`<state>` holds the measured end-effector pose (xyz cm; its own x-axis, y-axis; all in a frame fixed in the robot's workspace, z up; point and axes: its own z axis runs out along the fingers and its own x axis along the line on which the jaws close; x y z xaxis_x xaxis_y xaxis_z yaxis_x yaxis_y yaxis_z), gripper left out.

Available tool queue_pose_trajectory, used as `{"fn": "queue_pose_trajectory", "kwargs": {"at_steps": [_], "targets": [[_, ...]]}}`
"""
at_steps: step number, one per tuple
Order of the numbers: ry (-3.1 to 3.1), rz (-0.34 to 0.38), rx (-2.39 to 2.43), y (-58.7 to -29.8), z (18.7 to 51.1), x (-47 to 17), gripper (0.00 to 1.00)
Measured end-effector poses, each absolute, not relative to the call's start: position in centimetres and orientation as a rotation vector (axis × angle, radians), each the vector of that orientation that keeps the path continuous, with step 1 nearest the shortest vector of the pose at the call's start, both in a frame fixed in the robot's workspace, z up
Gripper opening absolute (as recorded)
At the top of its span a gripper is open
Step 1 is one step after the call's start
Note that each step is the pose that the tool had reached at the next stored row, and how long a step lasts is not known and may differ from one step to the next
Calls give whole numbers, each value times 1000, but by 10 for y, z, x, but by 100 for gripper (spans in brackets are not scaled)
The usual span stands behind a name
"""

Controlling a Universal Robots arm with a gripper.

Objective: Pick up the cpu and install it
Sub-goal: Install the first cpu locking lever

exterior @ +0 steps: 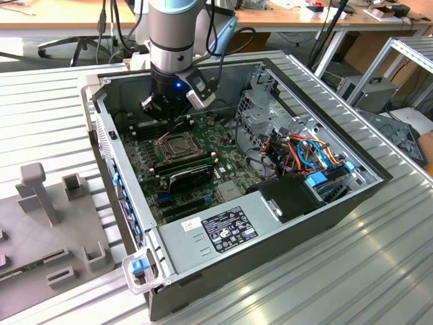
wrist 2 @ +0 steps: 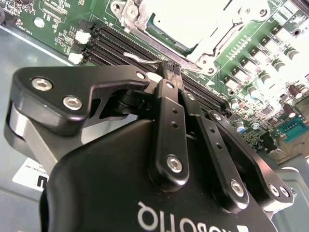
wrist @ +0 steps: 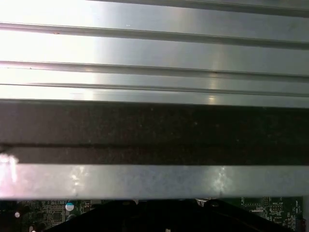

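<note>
In the exterior view my gripper [exterior: 164,108] hangs inside the open computer case, over the rear of the green motherboard [exterior: 230,162], just behind the square socket [exterior: 174,143]. The second wrist view shows its black fingers [wrist 2: 166,104] shut together, tips at the gripper [wrist 2: 172,72] point by the memory slots [wrist 2: 116,46]. A thin wire socket lever [wrist 2: 140,58] ends right at those tips; whether it is pinched I cannot tell. Inside the socket's metal frame [wrist 2: 217,41] lies a pale flat surface with a green edge, which looks like the cpu [wrist 2: 183,19].
The case walls [exterior: 101,135] close in around the arm. Cables and a drive bay [exterior: 304,159] fill the exterior view's right side, with a black box [exterior: 291,196] in front. A grey fixture block [exterior: 40,196] stands on the ribbed table [wrist: 154,48] at the exterior view's left.
</note>
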<state>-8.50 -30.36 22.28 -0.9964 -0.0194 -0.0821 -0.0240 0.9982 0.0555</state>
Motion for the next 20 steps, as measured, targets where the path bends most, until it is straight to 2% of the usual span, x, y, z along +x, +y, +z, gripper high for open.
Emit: {"fn": "queue_pose_trajectory", "kwargs": {"at_steps": [20], "targets": [[3059, 70, -30, -302, 216, -74, 11]]}}
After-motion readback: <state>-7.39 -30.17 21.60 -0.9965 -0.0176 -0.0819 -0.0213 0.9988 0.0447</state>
